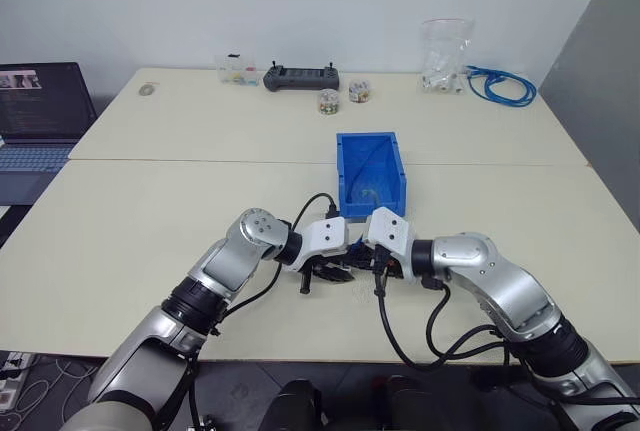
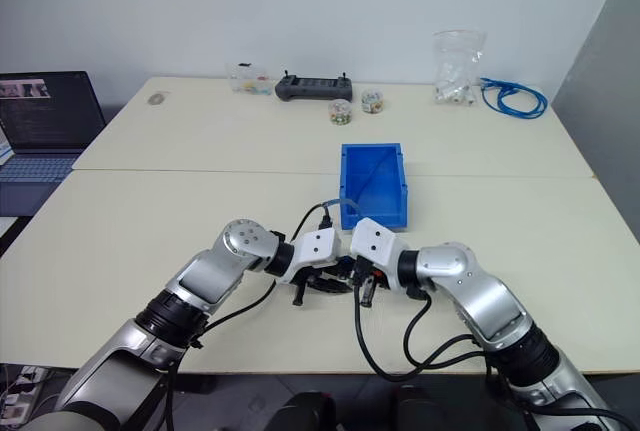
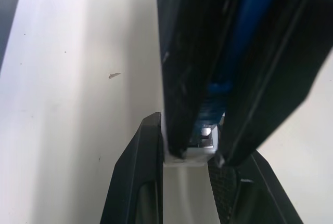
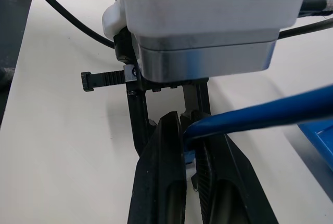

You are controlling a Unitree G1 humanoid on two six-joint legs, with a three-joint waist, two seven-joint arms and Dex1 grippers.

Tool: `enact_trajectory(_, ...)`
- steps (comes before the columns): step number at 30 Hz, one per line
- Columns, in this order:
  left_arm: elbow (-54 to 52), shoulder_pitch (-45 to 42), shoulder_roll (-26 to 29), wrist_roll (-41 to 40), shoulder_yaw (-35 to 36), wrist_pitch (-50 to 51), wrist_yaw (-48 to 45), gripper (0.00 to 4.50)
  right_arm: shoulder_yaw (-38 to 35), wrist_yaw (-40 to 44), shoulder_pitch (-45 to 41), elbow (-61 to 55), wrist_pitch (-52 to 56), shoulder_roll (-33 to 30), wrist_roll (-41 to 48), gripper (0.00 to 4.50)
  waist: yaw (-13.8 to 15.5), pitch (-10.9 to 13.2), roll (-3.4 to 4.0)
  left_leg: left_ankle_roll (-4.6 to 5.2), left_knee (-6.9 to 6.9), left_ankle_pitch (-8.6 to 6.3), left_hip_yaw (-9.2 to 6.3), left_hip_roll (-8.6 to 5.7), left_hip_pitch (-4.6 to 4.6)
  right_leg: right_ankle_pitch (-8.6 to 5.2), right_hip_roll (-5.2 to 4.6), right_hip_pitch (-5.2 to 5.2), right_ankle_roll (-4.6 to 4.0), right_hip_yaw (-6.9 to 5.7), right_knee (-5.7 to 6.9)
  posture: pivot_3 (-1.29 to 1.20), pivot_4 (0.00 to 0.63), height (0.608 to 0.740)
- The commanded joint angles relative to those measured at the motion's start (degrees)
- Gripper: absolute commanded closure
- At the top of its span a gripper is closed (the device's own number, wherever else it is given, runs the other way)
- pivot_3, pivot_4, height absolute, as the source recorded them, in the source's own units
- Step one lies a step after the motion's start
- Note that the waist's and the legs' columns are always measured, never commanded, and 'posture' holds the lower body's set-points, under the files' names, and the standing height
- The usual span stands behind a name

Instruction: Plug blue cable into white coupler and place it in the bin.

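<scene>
2 grippers meet: left gripper (image 3: 182,182) pinches white coupler (image 3: 200,154), right gripper (image 4: 190,146) seemingly clamps blue cable (image 4: 270,112).

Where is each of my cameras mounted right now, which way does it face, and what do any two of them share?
Head pair: looks forward and down over both arms at the table and the bin.
Left wrist: looks along the left gripper, whose fingers clamp the white coupler, with the right gripper's fingers ahead.
Right wrist: looks along the right gripper, shut on the blue cable, facing the left wrist housing.
Shared: both wrist views show the cable meeting the opposite gripper.
</scene>
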Motion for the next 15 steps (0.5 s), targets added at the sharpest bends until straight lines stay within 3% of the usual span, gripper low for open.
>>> enact_trajectory(1, 1.85, 0.85, -0.44, 2.93, -0.45, 1.84, 3.2, 3.69, 1.48, 0.67, -0.95, 0.86, 0.9, 1.18, -0.66, 4.5, -0.02, 0.0, 0.0, 0.0, 0.0, 0.0, -0.01, 0.0, 0.05, 0.0, 0.0, 0.05, 0.0, 0.0, -0.01, 0.0, 0.15, 0.74)
enact_trajectory(15, -0.16, 2.17, -0.6, 2.32, 0.77, 4.19, 4.46, 3.69, 5.14, 6.88, 0.58, 7.13, 0.03, 2.72, -0.6, 4.5, -0.34, -0.22, 0.04, 0.02, -0.16, -0.03, -0.01, 0.02, 0.73, -0.09, 0.0, 0.66, 0.09, 0.04, -0.12, 0.0, 0.15, 0.74)
